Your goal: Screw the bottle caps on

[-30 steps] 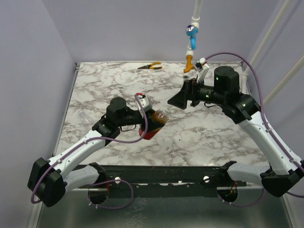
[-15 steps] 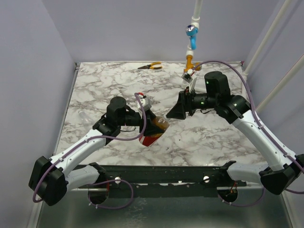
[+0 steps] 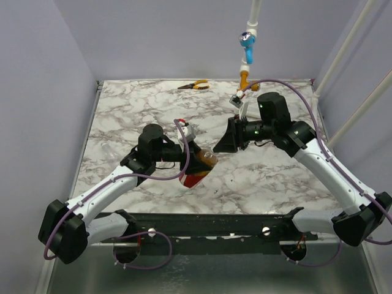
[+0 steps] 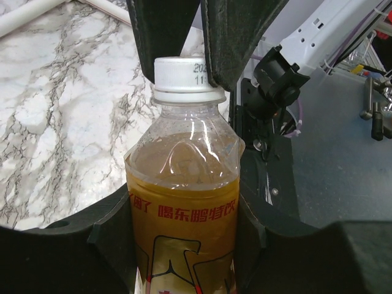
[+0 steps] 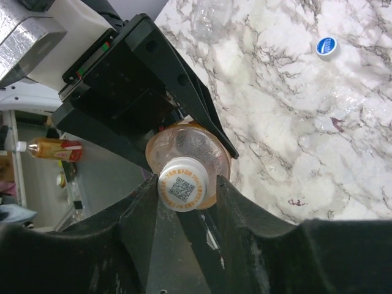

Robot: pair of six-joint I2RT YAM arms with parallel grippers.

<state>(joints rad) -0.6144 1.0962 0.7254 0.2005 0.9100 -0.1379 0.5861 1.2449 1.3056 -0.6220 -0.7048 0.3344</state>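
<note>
The white marble-patterned table (image 3: pixel 269 177) fills the scene, with both white-and-black arms reaching over its middle. The left gripper (image 3: pixel 193 160) is clamped on the body of a small clear plastic bottle with a red label and amber-brown liquid (image 3: pixel 203 164). It holds the bottle tilted above the table, neck towards the right arm. In the left wrist view, its black fingers (image 4: pixel 116 229) press against both sides of the labelled body.

The right gripper (image 3: pixel 220 146) meets the bottle's neck from the other side. Its jaws stand narrowly apart, one on each side of the top. The right wrist view shows a sliver of amber between one finger (image 5: pixel 236 205) and the top, so I cannot tell whether they actually pinch it.

Far back hangs a light-blue valve handle with an orange fitting (image 3: pixel 247 41), and a pair of orange-handled pliers (image 3: pixel 195 86) lies near the table's rear edge.

A round white cap (image 4: pixel 187 76) sits on the bottle's neck, between the right fingers; its top carries a printed square code. How far it is screwed down cannot be judged.

A bright blue cap (image 5: pixel 326 46) lies on the marble, well apart from both grippers.
</note>
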